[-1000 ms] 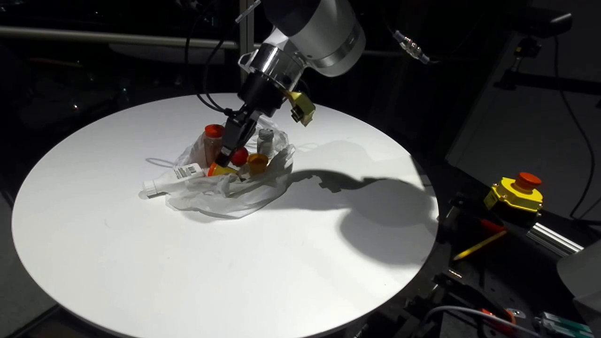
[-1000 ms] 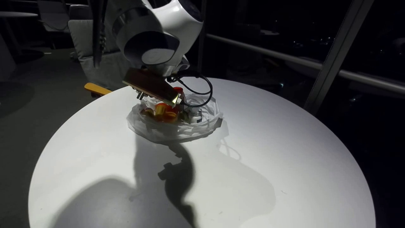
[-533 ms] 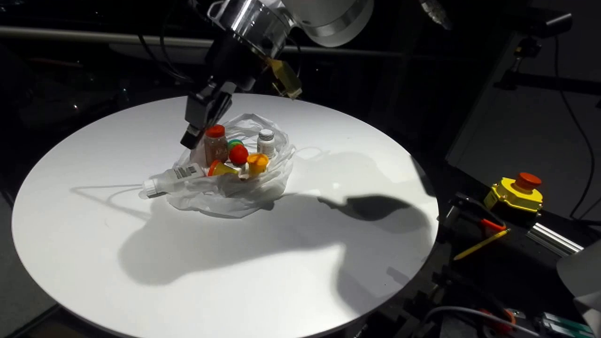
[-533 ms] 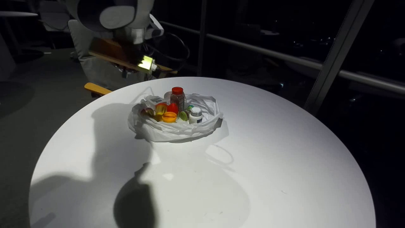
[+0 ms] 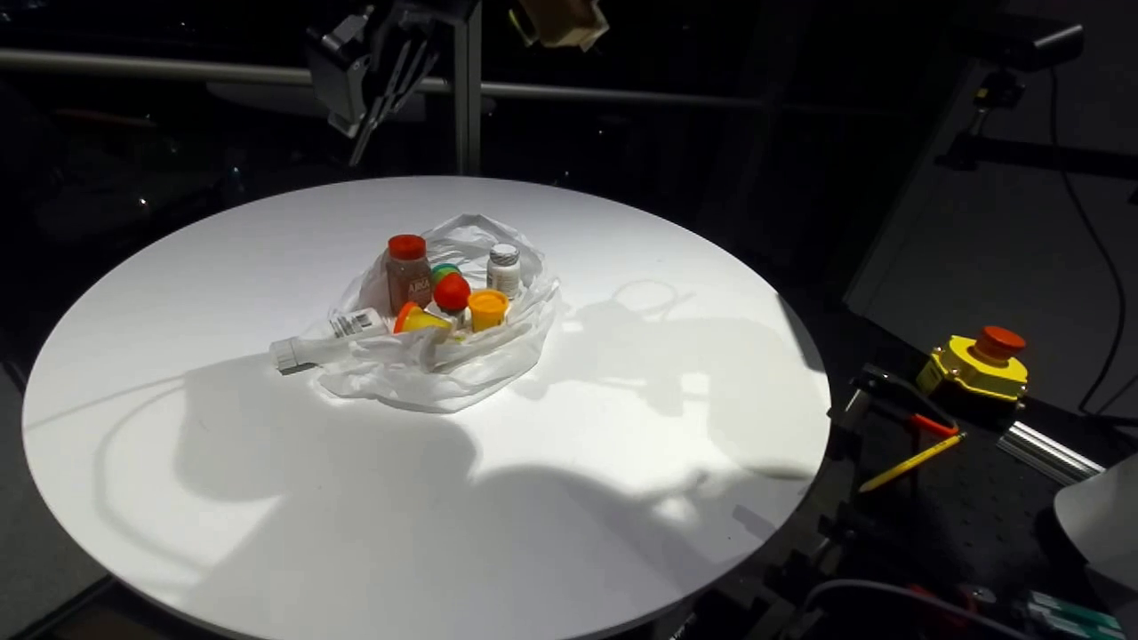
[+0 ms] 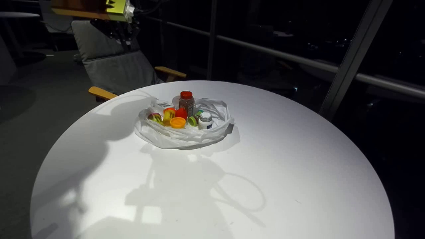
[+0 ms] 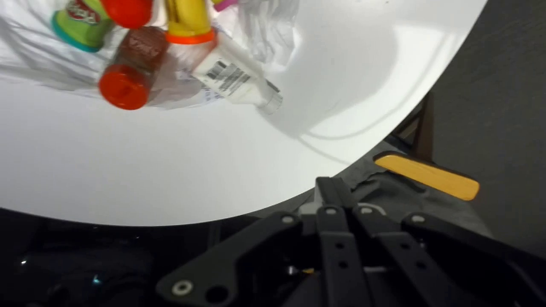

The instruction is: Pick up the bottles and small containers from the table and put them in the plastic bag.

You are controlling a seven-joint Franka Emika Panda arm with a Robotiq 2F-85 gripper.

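The plastic bag (image 5: 453, 387) lies spread on the round white table (image 6: 298, 166). Inside it stand a red-capped bottle (image 5: 409, 280) and a white bottle (image 6: 205, 121), with an orange pot (image 5: 487, 311), a red pot (image 6: 181, 113), a yellow pot (image 7: 187, 17) and a green pot with a teal rim (image 7: 83, 27) close together. Another white bottle (image 7: 239, 81) rests on its side across the bag's edge, its cap end outside over the table. High above the far rim, clear of everything, my gripper (image 7: 332, 181) is shut, its fingertips meeting with nothing between them.
A grey chair (image 6: 123, 71) with wooden armrests stands just beyond the table, beneath my gripper. Past it run a window rail and a post (image 6: 212, 43). A yellow stop button box (image 5: 978, 369) sits beside the table.
My gripper has risen out from among the items in the bag and swung up and away past the table's far rim. Bag and contents look unmoved.
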